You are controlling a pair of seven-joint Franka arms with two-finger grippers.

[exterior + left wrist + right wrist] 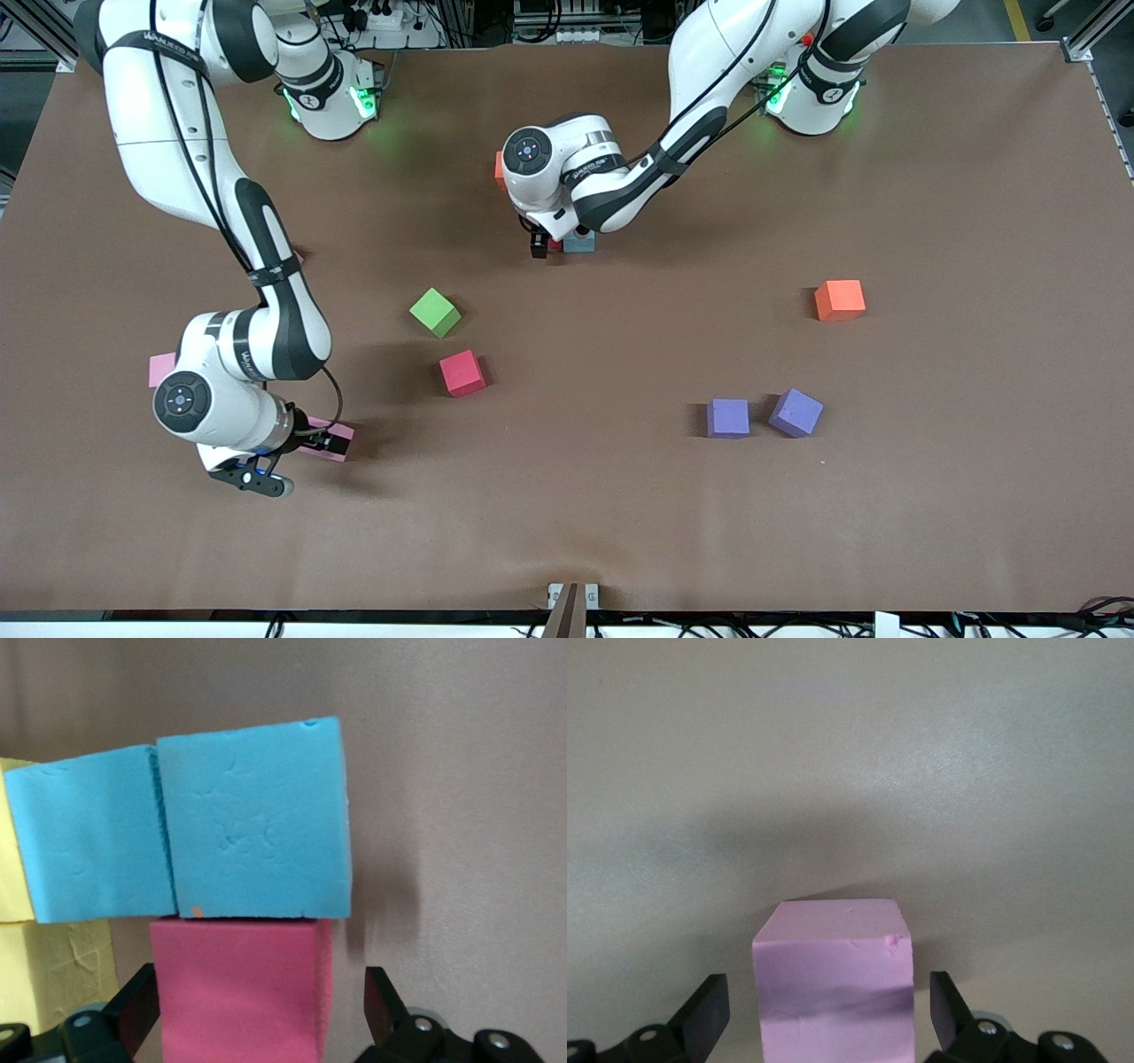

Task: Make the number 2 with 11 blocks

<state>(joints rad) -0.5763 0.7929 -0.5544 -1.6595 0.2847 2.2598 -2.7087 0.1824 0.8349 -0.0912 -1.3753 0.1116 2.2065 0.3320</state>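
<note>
Nearest the front camera, the right gripper (321,440) straddles the pink block (831,988) at the right arm's end of the table, jaws spread and clear of both faces — nothing gripped yet. To do this well, I'd centre the block between the fingers, descend fully, then close squarely. Up by the bases, the left gripper (257,1010) stands released around a red block (239,988), which touches two light blue blocks (177,846) beside yellow blocks (53,970) (the number 2 about half built). It should lift straight up.
</note>
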